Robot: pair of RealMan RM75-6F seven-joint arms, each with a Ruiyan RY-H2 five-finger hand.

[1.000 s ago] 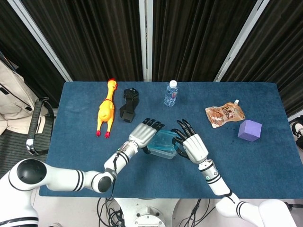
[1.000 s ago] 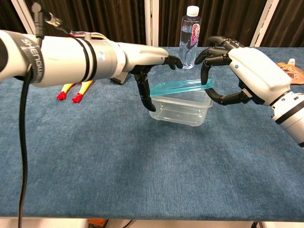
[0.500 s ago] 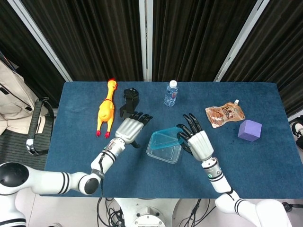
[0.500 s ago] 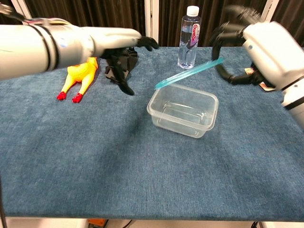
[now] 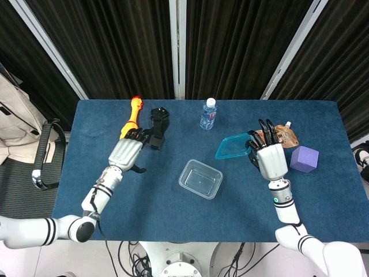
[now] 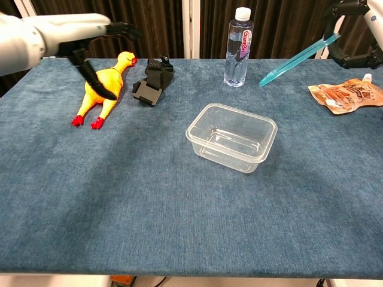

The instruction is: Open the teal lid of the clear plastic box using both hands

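- Both arms have swung outward; the right robot hand (image 5: 270, 158) now holds the teal lid (image 5: 233, 146) well right of the clear box (image 5: 200, 179).
- The left robot hand (image 5: 127, 153) hangs open-fingered above the rubber chicken (image 6: 103, 88).
- Only the head view shows the purple block (image 5: 304, 158).

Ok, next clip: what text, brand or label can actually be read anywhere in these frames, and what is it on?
"Ganten", as best it reads, runs vertically on the water bottle label in the chest view; the smaller print is blurred.
The snack pouch has printing, too small to read.
The teal lid, clear plastic box and rubber chicken show no text.
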